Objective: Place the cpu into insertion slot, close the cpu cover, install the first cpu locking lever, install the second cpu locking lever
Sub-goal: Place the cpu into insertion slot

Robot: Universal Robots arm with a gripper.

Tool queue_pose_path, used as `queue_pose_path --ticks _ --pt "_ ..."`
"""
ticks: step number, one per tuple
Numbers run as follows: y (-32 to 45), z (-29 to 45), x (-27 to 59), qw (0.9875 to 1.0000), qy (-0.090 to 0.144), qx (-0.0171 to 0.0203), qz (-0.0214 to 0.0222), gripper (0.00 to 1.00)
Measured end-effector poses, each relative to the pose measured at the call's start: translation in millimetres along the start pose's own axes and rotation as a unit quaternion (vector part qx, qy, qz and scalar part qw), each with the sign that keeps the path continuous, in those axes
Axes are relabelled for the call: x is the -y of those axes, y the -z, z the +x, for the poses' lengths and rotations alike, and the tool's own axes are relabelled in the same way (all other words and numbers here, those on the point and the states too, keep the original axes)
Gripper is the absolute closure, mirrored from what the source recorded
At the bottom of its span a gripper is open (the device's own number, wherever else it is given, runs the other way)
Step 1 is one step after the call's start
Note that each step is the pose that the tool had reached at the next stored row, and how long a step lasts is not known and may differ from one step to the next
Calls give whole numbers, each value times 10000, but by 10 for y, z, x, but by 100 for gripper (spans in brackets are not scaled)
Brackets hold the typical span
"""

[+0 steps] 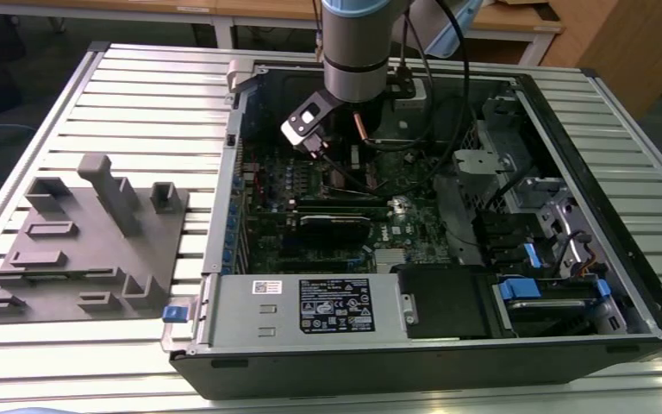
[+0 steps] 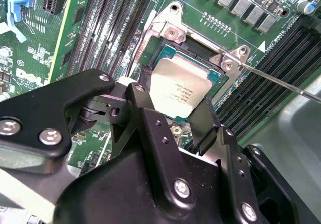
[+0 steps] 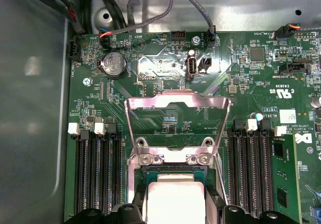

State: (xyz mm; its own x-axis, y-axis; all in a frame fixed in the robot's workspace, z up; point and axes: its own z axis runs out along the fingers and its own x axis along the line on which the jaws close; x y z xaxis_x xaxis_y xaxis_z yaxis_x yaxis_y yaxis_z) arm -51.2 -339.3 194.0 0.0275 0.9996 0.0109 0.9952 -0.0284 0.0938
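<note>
The cpu (image 2: 183, 83) lies silver top up, square over the insertion slot (image 2: 169, 50). I read it as in or just on the socket, but I cannot tell whether it is fully seated. My claw (image 2: 174, 102) straddles it with one black finger against each of two opposite edges, so I judge it pinched on the cpu rather than spread clear. The chip lies straight between the fingers (image 2: 144, 83), directly under the wrist, with no offset to either side.

In the first wrist view the cpu cover (image 3: 178, 99) stands flipped open beyond the slot, its window showing the green motherboard (image 3: 241, 68) behind. A thin locking lever (image 2: 281, 82) runs out beside the socket, unlatched.

In the upper middle of the exterior view, the arm (image 1: 354, 43) reaches down into the open computer case (image 1: 423, 371), which sits on the slatted desk (image 1: 135, 78).
</note>
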Motion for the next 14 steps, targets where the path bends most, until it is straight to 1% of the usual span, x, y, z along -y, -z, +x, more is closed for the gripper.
queue_pose_path --ticks 7,14 --pt "-1 0 -2 10000 0 1 0 46" --pt "-26 -1 1 10000 0 3 2 46"
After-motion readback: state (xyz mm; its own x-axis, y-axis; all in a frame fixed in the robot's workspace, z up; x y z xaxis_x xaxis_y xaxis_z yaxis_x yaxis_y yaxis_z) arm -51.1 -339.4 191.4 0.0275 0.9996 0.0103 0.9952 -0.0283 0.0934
